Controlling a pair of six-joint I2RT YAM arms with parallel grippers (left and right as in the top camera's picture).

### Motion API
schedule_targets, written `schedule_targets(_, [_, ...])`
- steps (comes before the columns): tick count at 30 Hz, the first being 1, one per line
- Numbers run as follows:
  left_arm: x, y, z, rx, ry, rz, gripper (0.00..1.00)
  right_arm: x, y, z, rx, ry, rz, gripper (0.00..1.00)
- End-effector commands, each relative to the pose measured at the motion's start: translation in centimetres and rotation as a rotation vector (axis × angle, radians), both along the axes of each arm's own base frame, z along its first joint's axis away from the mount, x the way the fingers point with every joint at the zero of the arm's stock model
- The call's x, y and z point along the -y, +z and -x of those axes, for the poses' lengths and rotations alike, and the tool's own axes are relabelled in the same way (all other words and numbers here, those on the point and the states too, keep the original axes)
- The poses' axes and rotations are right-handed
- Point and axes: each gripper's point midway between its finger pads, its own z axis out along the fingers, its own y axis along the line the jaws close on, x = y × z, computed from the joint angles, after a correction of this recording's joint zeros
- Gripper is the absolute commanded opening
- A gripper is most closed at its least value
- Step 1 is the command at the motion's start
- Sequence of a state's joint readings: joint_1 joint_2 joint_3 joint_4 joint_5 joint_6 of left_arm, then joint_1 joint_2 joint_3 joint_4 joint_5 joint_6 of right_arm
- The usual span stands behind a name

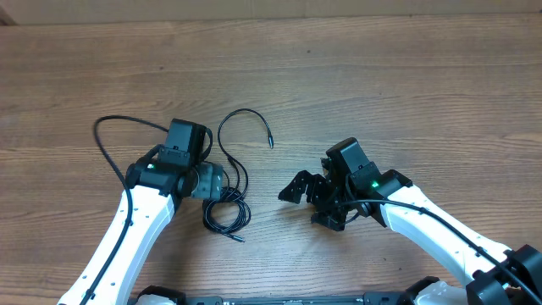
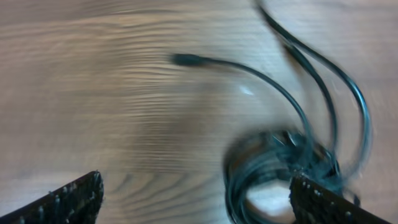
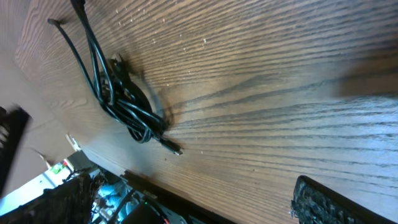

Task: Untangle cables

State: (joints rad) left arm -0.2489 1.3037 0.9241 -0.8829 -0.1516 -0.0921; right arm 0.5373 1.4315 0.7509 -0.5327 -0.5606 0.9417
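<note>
The left fingers (image 2: 74, 198) are standing wide apart and gripping nothing. The bunched coil of the cables (image 2: 273, 168) is lying at their 3 o'clock side, and one finger is overlapping its edge in the wrist view. The right fingers (image 1: 296, 186) are also gaping apart and empty, pointing toward 9 o'clock, well apart from the coil. On the bench (image 1: 381, 76), the coil is sitting around 7 o'clock from centre. One loop is arcing toward 12 o'clock, with its plug tip (image 1: 271, 144) lying free.

cables (image 1: 227, 212) seemingly crowd the left gripper (image 2: 199, 200); bare table (image 1: 356, 76) lies beyond them
</note>
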Motion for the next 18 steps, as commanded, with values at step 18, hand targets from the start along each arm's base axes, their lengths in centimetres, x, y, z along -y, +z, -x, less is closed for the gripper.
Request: schedule_targets(18, [1.9,-9.3,4.1,-0.243,-0.339,0.043,1.00,0.4,-0.2,-0.5,0.043,0.010,0.028,1.00])
